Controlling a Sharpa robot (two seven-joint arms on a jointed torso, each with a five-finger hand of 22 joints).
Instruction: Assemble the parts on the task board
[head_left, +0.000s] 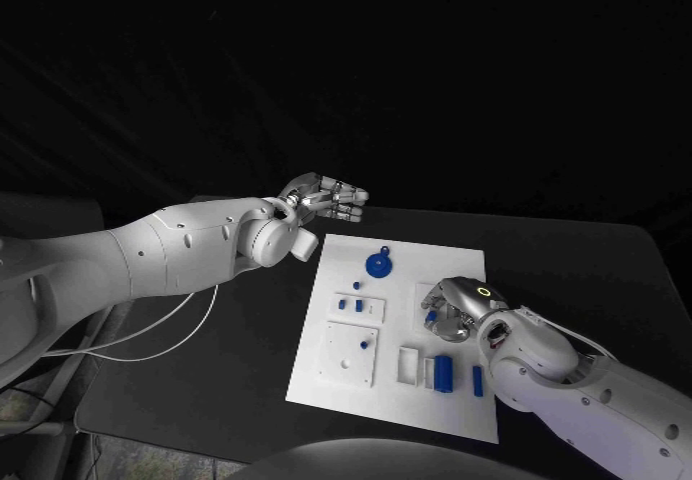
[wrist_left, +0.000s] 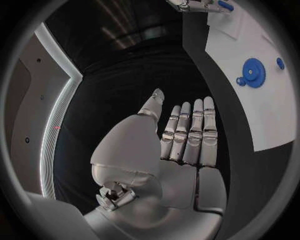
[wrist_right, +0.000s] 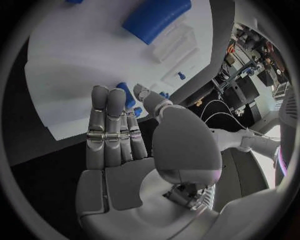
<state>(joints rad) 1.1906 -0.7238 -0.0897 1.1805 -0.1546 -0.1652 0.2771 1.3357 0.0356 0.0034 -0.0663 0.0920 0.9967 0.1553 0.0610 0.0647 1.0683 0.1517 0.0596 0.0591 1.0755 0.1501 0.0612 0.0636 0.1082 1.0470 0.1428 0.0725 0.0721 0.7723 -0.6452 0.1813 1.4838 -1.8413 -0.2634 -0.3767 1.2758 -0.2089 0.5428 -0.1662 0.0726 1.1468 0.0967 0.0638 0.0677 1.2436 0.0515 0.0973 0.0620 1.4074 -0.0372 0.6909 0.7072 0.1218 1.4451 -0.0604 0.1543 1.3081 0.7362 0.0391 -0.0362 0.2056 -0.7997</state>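
Black table (head_left: 216, 370), white task board (head_left: 447, 415); wrist-view blue gear (wrist_left: 253, 73) teeth.

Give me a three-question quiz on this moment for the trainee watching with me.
1. True or false: the left hand is above the task board.
2. Which hand is over the board's right edge? A) left B) right
3. Fill in: the blue gear lies at the board's ____ end, seen from the robot.

Key
1. False: it hovers off the board's far left corner, holding nothing.
2. B: the right hand, close to a small blue part.
3. Far.
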